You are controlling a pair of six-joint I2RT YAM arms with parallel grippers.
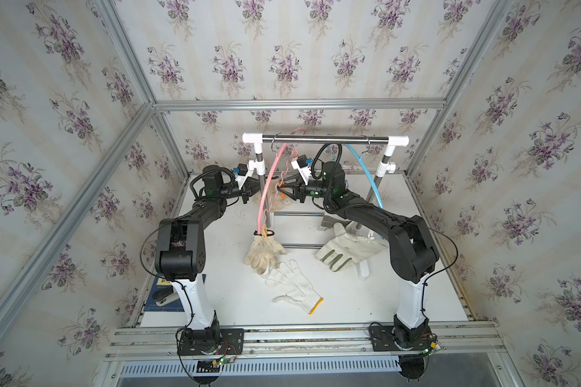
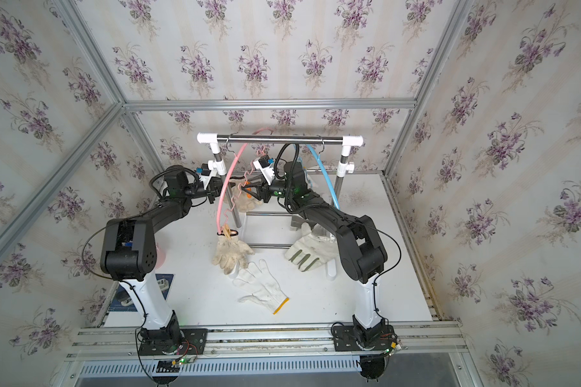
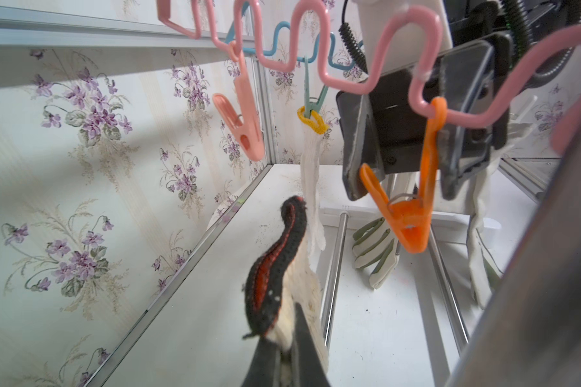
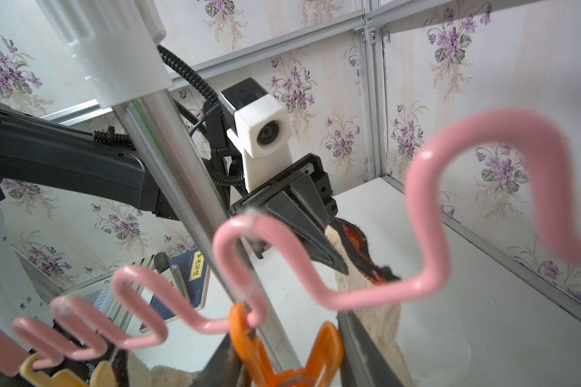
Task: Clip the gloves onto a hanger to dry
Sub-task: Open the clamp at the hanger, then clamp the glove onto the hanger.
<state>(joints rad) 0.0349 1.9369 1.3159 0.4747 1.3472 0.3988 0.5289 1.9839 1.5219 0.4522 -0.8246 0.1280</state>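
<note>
Glove [image 3: 307, 284] clenched by its cuff in left end effector [image 3: 284, 348], cuff aimed toward nearby orange clip [image 3: 409, 217]; right end effector [image 3: 401, 191] straddling clip handles, squeeze unconfirmed.

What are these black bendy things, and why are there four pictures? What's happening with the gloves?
Those are two robot arms, the left arm and the right arm, each ending in a pincer. Two pictures look down from above on everything; the other two come from small cameras on the arms' wrists, so they look close-up. A pink hanger with clips hangs from a metal rail. The left pincer is shut on a cream glove with a black cuff. The right pincer has its fingers either side of an orange clip on that hanger; whether it squeezes yet, I cannot tell. One dirty glove already hangs clipped. On the white table lies a white knit glove, and a canvas glove hangs clipped on a blue hanger.
</note>
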